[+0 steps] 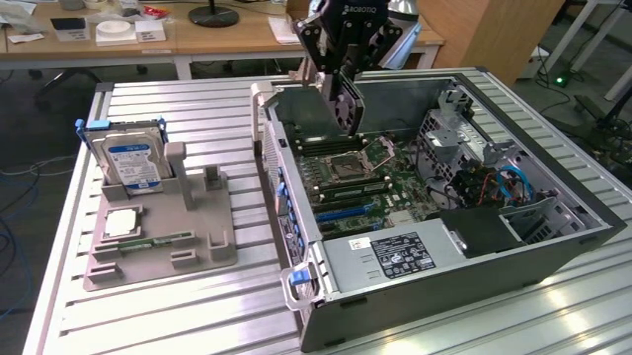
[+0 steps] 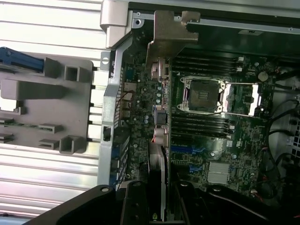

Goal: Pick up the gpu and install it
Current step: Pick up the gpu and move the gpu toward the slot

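Note:
My gripper (image 1: pixel 345 70) hangs over the far end of the open computer case (image 1: pixel 567 240), shut on the gpu (image 1: pixel 347 103). The card is dark and thin and hangs on edge below the fingers, its lower edge well above the motherboard (image 1: pixel 371 185) near the case's rear wall. In the wrist view the gpu (image 2: pixel 158 173) appears edge-on between my two black fingers (image 2: pixel 133 204), with its silvery metal end (image 2: pixel 171 35) at the far tip. It hovers over the board beside the CPU socket (image 2: pixel 201 93). It touches no slot.
On the exterior view's left a grey holder (image 1: pixel 163 222) carries a hard drive (image 1: pixel 133 163) with a blue-white label, a processor chip (image 1: pixel 120 222) and a memory stick (image 1: pixel 158 240). The power supply (image 1: pixel 395 255) fills the case's near corner. Blue cables (image 1: pixel 513 185) lie on the exterior view's right.

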Robot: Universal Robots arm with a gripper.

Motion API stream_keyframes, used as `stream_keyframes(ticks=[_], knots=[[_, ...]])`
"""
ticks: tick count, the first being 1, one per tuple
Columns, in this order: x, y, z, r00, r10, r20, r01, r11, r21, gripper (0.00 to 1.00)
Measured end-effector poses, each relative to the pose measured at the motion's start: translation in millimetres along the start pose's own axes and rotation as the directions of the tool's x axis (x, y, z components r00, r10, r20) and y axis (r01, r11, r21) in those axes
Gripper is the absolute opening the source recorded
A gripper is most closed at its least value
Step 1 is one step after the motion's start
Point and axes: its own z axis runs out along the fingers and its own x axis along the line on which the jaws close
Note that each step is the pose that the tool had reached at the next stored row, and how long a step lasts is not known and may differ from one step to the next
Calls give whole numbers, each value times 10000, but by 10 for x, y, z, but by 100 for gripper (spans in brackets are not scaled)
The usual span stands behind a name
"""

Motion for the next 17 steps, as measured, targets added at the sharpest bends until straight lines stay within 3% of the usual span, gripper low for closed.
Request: stream_keyframes(ticks=[8, 10, 17], knots=[[-133, -11, 17, 9999, -106, 20, 106, 9999, 5, 27], [-146, -11, 29, 10000, -40, 47, 40, 10000, 4, 27], [-218, -14, 56, 9997, 239, 62, -239, 9997, -6, 27]])
